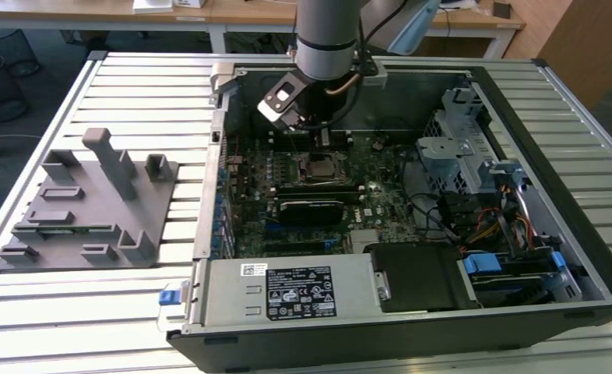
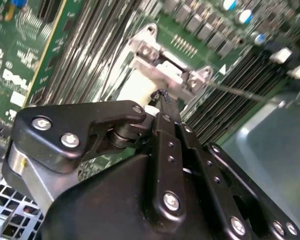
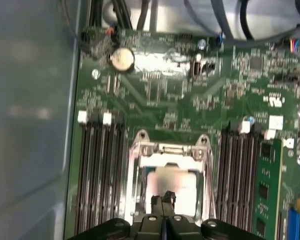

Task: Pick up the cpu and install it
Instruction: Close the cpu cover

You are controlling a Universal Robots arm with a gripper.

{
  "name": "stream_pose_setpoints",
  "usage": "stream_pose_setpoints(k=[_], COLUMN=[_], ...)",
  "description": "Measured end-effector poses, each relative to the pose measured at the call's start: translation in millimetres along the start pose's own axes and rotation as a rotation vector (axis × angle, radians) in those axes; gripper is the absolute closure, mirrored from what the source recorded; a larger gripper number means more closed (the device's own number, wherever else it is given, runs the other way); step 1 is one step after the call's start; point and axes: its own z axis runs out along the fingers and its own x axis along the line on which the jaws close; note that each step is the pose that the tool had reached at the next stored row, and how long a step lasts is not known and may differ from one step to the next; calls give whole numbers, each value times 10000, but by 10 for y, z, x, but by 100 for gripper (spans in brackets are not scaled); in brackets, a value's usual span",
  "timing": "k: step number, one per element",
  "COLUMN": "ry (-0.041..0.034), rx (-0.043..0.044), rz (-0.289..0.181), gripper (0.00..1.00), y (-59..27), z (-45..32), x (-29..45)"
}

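In the exterior view, one arm (image 1: 327, 31) is reaching down into one open case (image 1: 597, 234) that is lying on the slatted surface (image 1: 78, 312). One grey tray (image 1: 88, 210) is sitting well apart from it, at the exterior view's left. The one claw (image 1: 308, 125) is hanging over the far part of the board, just beyond the socket (image 1: 321, 167).

In the second wrist view, the claw (image 2: 162, 100) is showing clenched, its two tips pressed together with nothing gripped between them. It is poised right over the one cpu (image 2: 137, 89), which is lying inside the metal frame (image 2: 190, 80). Whether the tips are touching it I cannot tell.

In the first wrist view, the cpu (image 3: 176, 181) is sitting square within the frame (image 3: 135, 165). The claw (image 3: 163, 199) is closed at the cpu's edge, two banks of slots (image 3: 97, 170) are flanking the frame, and one coin cell (image 3: 122, 59) is lying farther off.
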Motion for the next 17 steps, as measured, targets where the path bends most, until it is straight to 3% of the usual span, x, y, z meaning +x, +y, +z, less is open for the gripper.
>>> stream_pose_setpoints(k=[6,17], ry=[0,-11], rx=[0,4], rz=[-1,-5], gripper=[89,89], y=[-121,-221], z=[25,133], x=[8,14])
